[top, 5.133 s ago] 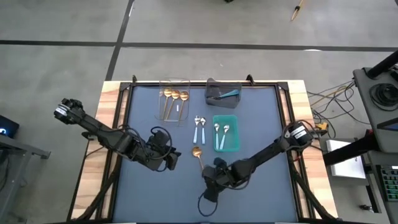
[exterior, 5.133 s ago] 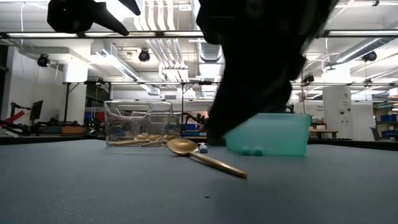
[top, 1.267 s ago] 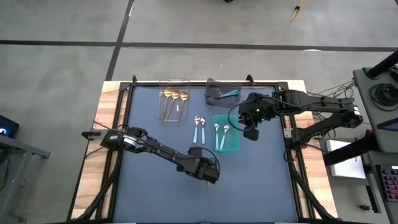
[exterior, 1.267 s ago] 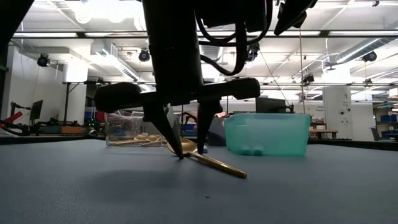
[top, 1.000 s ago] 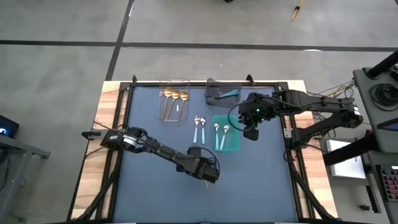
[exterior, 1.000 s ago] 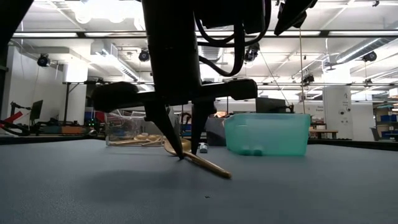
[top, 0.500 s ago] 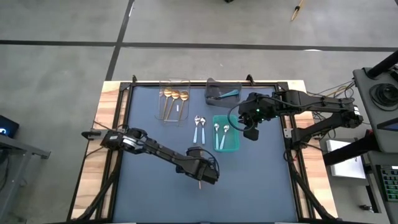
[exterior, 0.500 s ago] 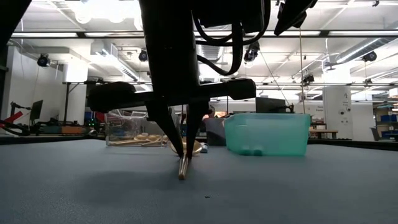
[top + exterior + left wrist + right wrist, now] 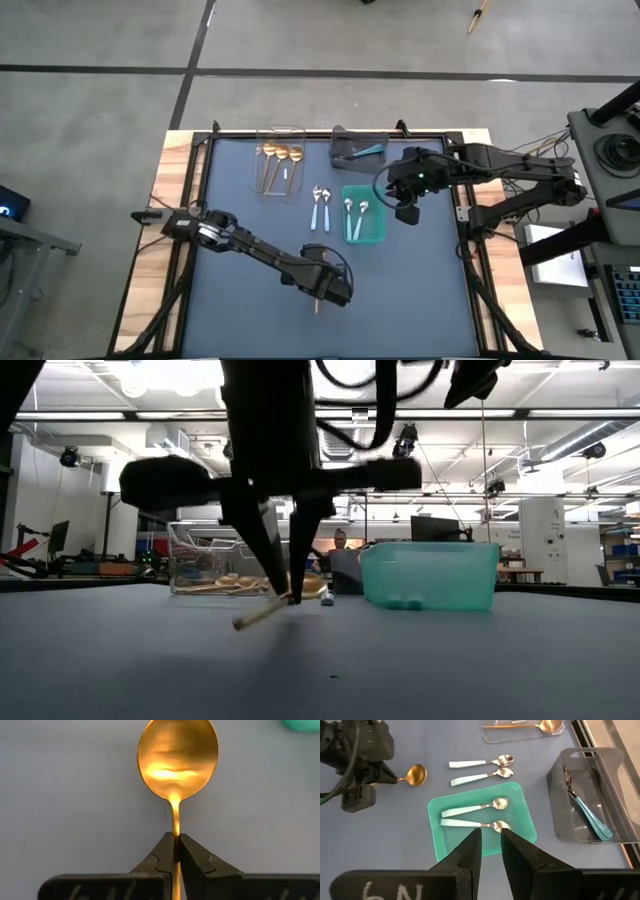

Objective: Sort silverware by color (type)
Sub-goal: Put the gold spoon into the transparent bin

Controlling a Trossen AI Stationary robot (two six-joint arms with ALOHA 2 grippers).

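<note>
One gold spoon (image 9: 177, 762) pinched in left claw (image 9: 176, 851), mid-table, bare mat (image 9: 240, 230) around.

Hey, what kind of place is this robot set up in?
Likely a robotics lab or workshop. Beyond the table the low view shows exposed ceiling ducts, workbenches with monitors and a seated person; the high view shows bare concrete floor.

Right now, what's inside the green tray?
The teal tray holds two spoons with silver bowls and light-blue handles, lying side by side. The right gripper hangs beside it in the high view, so no bit is hidden there.
</note>
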